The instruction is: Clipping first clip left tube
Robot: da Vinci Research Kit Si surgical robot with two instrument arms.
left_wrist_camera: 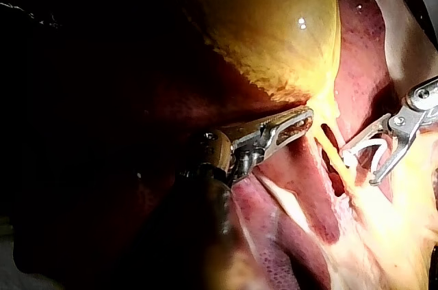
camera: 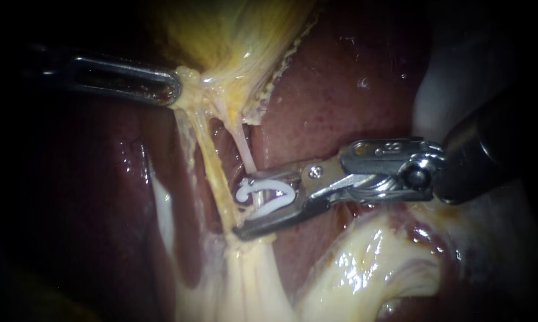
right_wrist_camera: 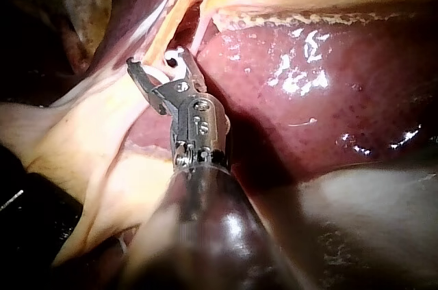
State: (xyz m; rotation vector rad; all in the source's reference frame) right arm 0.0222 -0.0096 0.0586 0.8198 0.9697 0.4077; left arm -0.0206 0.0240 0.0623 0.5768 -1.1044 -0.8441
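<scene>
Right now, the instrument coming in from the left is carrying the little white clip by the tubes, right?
No, it is the right instrument that carries the white clip by the tubes, as the endoscope view shows. The left instrument grips tissue next to the gallbladder.

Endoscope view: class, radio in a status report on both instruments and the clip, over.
Left instrument shut on gallbladder neck. Right instrument holds open clip astride pale tube, not yet closed. Nothing in the way.
</scene>
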